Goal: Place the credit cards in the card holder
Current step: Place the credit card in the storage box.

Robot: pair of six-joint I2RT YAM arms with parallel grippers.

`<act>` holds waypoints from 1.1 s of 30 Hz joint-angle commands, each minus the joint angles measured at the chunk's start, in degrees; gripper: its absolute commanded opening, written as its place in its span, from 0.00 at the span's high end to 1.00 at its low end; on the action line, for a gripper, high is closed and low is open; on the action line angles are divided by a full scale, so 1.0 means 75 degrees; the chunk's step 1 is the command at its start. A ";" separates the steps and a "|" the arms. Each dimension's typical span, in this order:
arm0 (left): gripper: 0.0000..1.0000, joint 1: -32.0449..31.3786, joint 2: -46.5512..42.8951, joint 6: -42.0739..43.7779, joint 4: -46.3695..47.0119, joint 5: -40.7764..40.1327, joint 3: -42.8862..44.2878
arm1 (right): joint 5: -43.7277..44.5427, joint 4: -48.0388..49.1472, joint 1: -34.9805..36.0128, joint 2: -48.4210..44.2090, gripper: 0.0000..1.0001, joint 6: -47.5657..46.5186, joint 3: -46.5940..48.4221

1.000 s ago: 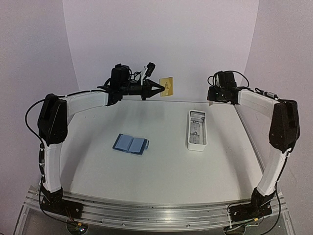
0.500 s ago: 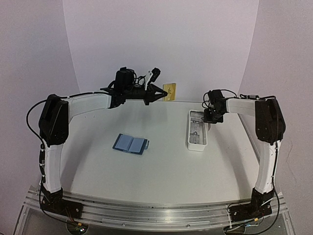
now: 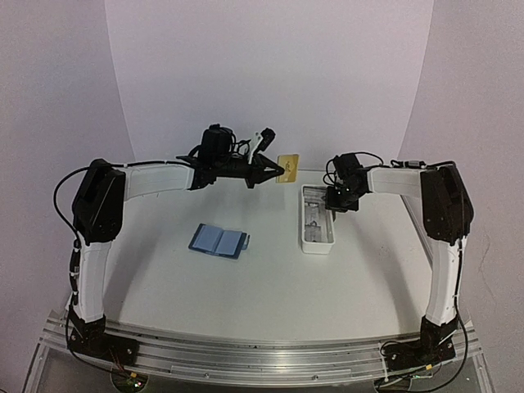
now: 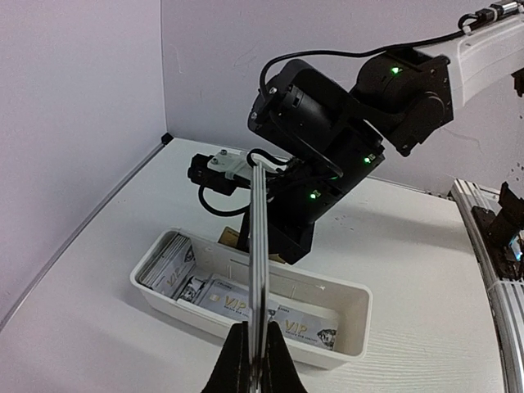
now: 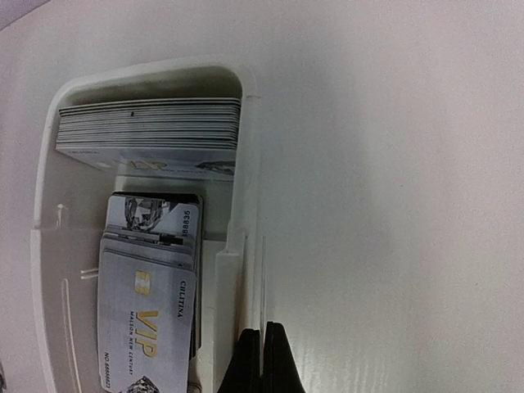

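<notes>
The left pincer (image 3: 277, 170) is clamped on a tan card (image 3: 286, 167) and holds it in the air toward the desk's (image 3: 270, 286) far edge, edge-on to its wrist camera. The blue card holder (image 3: 219, 241) lies open left of the desk's middle, well apart from both pincers. The right pincer (image 5: 262, 360), closed on a thin card, sits just outside the white tray's (image 5: 248, 164) long wall. Pale cards (image 5: 143, 327) lie inside the tray.

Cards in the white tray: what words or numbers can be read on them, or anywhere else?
"VIP": gold letters on the top grey card in the white tray.
"CHLITINA": along that card's edge.
"88835": on the card beneath.
Small print under "VIP", and the tan card's mark: too blurred.
</notes>
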 commanded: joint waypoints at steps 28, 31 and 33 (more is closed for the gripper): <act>1.00 -0.0510 0.2018 -0.4394 -0.4466 -0.0942 0.3525 | 0.0028 0.0103 0.0974 -0.1409 1.00 0.0100 -0.0181; 1.00 -0.0625 0.1951 -0.4611 -0.4863 -0.0902 0.3551 | 0.0193 0.0032 0.0973 -0.1477 1.00 0.0066 -0.0119; 1.00 -0.0707 0.1914 -0.4774 -0.4855 -0.0856 0.3482 | 0.0291 -0.0042 0.0974 -0.1492 1.00 0.0050 -0.0084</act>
